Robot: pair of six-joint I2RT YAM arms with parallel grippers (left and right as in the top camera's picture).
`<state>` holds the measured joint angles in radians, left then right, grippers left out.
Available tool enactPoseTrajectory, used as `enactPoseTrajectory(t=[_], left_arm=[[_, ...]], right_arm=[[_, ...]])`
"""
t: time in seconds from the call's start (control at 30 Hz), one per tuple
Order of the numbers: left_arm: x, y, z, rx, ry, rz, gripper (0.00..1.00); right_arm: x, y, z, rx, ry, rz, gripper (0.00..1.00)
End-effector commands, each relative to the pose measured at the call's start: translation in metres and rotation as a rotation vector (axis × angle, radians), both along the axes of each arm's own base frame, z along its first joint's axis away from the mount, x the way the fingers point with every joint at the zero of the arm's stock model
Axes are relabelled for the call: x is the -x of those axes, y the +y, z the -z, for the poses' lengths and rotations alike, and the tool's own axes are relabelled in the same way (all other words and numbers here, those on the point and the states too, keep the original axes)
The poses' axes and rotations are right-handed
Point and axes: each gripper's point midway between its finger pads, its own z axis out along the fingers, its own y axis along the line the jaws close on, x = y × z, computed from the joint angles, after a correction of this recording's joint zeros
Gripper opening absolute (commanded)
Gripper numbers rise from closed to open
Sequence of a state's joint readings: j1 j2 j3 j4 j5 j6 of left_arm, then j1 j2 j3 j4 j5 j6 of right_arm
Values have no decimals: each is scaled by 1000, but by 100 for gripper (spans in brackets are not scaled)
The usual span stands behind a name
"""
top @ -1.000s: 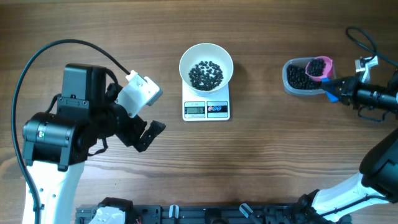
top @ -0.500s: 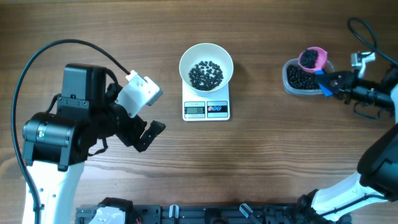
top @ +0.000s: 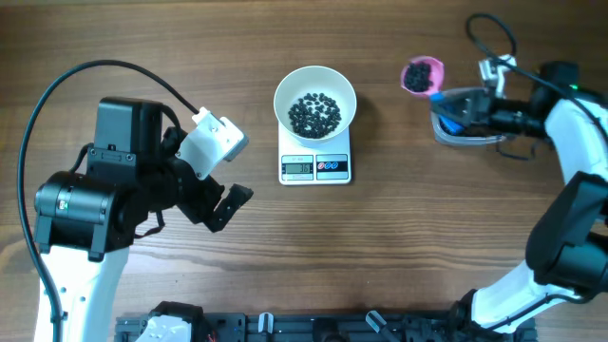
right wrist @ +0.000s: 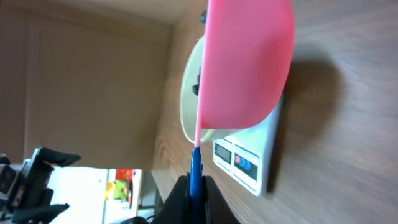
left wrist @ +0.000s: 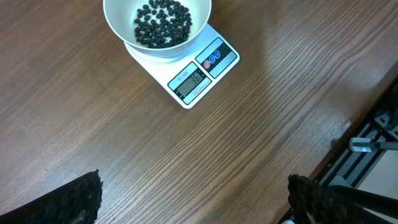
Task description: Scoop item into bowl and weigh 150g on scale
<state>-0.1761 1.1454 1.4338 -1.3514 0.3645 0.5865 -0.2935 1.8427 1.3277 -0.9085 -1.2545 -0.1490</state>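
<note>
Nearest me, along the 6 o'clock edge of the overhead view, runs one black rail [top: 313,328], cut off by the frame; two arms rise from there, one on each side. My left gripper [left wrist: 193,200] hangs over the wooden surface [top: 427,237] at about 8 o'clock of the scale, its fingers spread wide with nothing between them; in the left wrist view only the two dark fingertips [left wrist: 81,199] show, clipped by the bottom edge.

Further out, near the middle, lies one scale [top: 314,167] with one grey display [top: 297,168] and two round buttons [top: 326,166] on its near side; the digits read 36. One white bowl [top: 283,100] sits on the scale's far half; a heap of black pellets [top: 314,114] lies in its bottom, too many to count.

At 3 o'clock of the bowl, well apart from it, my right gripper [right wrist: 193,196] is pressed together on the blue handle of one scoop [top: 422,74]; the pink cup carries a second lot of pellets and casts a shadow on the surface. Just behind it at 4 o'clock is one clear tub [top: 465,138] with a third lot, largely covered by the gripper and wrist.

In the right wrist view the cup's underside hides most of the bowl and the scoop's load; the right arm is cut by the 3 o'clock edge.
</note>
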Motion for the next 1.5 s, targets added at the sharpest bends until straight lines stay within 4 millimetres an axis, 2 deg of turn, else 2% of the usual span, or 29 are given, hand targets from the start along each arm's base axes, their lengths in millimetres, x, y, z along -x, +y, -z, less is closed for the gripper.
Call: enactPoseTrajectory(t=[0.0,0.1,0.2,0.47,0.67,0.87,1.13,1.27,1.47], left_arm=[[-1,0,-7,9,-23,8,100],[-1,0,-7,9,-24,8,100],[-1,0,-7,9,-24,8,100],[-1,0,-7,9,-23,8,100],[-1,0,-7,9,-24,8,100],[-1,0,-7,9,-24,8,100],[-1,0,-7,9,-23,8,100],[-1,0,-7,9,-23,8,100],[-1,0,-7,9,-23,8,100]], right_arm=[[0,35,-40,-43,-56,-52,5],[-1,55,-50,-30,-100,-91,4],[-1,75,-48,18,-121,-122,4],[8,122,-21,203,-154,-212,4],[12,144,4,398,-214,-259,5],[8,153,14,508,-249,-254,5],[0,150,36,772,-303,-219,5],[1,156,39,847,-362,-252,5],[-6,146,44,992,-400,-222,5]])
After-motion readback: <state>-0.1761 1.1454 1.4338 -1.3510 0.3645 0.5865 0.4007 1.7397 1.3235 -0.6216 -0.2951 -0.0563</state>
